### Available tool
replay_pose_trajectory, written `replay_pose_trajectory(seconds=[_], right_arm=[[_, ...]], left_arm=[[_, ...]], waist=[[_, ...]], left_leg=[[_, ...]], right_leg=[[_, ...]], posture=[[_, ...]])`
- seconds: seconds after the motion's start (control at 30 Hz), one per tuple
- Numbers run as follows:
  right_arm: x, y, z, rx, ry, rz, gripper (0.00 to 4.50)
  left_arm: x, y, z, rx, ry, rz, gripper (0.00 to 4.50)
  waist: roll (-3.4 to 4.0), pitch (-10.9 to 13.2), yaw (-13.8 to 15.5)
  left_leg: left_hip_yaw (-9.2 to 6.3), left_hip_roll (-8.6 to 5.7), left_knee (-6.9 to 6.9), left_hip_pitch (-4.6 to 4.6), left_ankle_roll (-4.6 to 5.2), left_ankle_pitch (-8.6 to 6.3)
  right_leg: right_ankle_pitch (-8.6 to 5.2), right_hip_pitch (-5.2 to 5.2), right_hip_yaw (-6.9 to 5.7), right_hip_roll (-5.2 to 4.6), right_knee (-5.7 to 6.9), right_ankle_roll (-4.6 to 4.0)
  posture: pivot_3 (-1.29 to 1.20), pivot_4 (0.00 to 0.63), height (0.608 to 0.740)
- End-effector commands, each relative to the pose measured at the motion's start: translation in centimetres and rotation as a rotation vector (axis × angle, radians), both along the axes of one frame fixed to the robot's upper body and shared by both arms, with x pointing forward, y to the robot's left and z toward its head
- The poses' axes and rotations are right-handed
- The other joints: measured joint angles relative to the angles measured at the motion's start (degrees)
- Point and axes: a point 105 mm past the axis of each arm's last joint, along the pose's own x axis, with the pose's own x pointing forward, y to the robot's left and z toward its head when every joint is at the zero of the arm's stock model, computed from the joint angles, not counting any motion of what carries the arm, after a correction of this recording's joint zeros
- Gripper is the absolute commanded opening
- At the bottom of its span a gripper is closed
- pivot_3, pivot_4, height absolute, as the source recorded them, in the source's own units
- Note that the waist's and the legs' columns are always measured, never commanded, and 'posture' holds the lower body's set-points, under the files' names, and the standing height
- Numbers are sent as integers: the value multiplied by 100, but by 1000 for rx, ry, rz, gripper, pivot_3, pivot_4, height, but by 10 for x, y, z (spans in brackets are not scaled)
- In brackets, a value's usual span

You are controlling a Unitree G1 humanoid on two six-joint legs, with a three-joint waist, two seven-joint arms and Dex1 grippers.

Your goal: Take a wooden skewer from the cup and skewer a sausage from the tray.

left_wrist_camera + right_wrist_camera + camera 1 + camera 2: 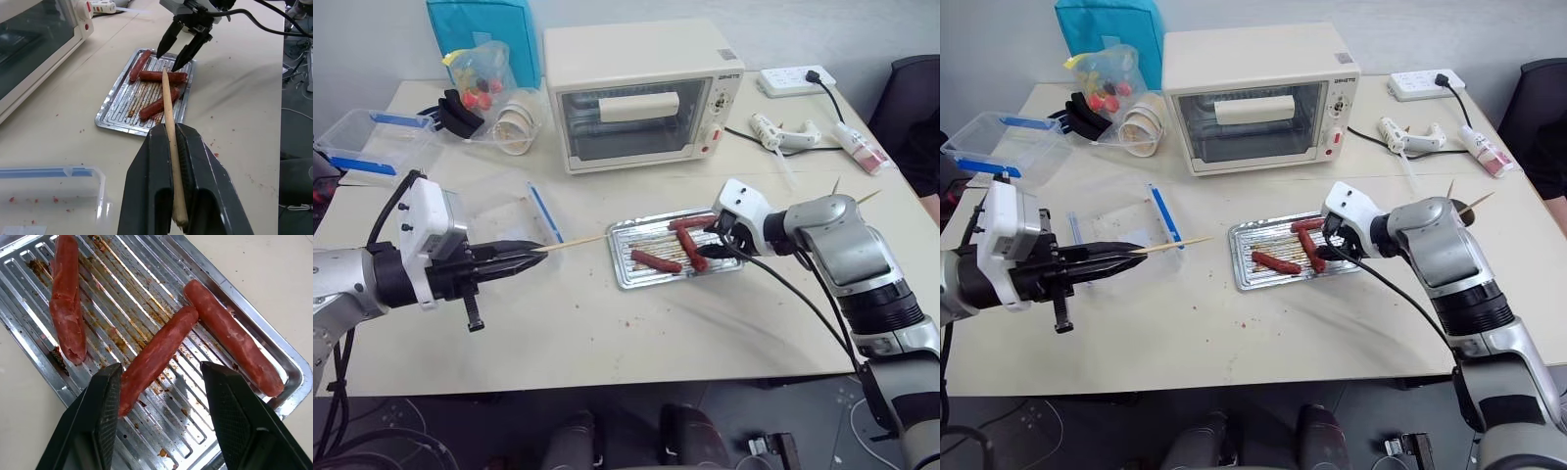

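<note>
Wooden skewer (576,244): pinched between the pressed-together fingers of the left end effector (536,255), held roughly level above the table (607,333), its free tip pointing toward the tray.

Tray (625,270): shiny ridged metal, lying flat on the table in front of the oven, with brown grease marks on its bottom. It holds three sausages. One sausage (154,357) lies slanted in the middle; a second (66,301) lies near one long rim; a third (232,340) lies near the other, its end just beside the middle one's.

Right end effector (159,391): fingers spread, tilted down over the tray, straddling the near end of the middle sausage; contact cannot be told.

Table: pale beige top, scattered with small red specks near the tray.

Oven (641,93): cream toaster oven with a glass door, standing behind the tray.

Clear plastic box (372,142) with blue clips: at the far left of the table. Its clear lid (504,211) with blue clips lies flat beside the left end effector.

White bowls (517,122): stacked on their side, left of the oven, next to a clear bag (480,69) of small coloured items.

Power strip (795,80): white, at the far right edge. A glue gun (783,132) lies in front of it.

Room: plain pale wall behind the table; dark floor below the near edge.
</note>
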Motion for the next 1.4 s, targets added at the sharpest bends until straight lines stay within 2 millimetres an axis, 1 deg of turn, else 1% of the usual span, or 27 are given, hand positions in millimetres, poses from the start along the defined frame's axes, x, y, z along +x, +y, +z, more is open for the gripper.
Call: replay_pose_trajectory(seconds=[0.03, 0.2, 0.57, 0.93, 1.3, 1.4], right_arm=[[-3, 6, 10, 21, -37, 23, 2604], [-4, 10, 4, 24, -26, 31, 2604], [8, 8, -18, 1, -20, 11, 2604], [7, 10, -26, -8, -10, 18, 2604], [7, 7, -26, -23, -12, 25, 2604], [6, 6, -26, -25, -10, 30, 1988]], left_arm=[[-2, 0, 6, 7, -40, -6, 0], [-2, -1, 7, 7, -42, -6, 0], [-4, 0, 8, 8, -48, 7, 0], [-4, 1, 10, 8, -51, 16, 0], [-4, 0, 9, 5, -54, 13, 0], [-3, 0, 9, 6, -55, 10, 0]], waist=[[0, 0, 1], [0, 0, 0], [0, 0, -2], [0, 0, -3], [0, 0, -4], [0, 0, -5]], left_leg=[[0, 0, 0, 0, 0, 0], [0, 0, 0, 0, 0, 0], [0, 0, 0, 0, 0, 0], [0, 0, 0, 0, 0, 0], [-1, 0, 0, 1, 0, 0], [-1, 0, 0, 1, 0, 0]], right_leg=[[0, 0, 0, 0, 0, 0], [0, 0, 0, 0, 0, 0], [0, 0, 0, 0, 0, 0], [0, 1, 0, 0, 0, 0], [0, 1, 0, 0, 0, 0], [0, 1, 0, 0, 0, 0]], posture=[[0, 150, 740], [0, 150, 740], [0, 150, 740], [0, 150, 740], [0, 150, 740], [0, 150, 740]])
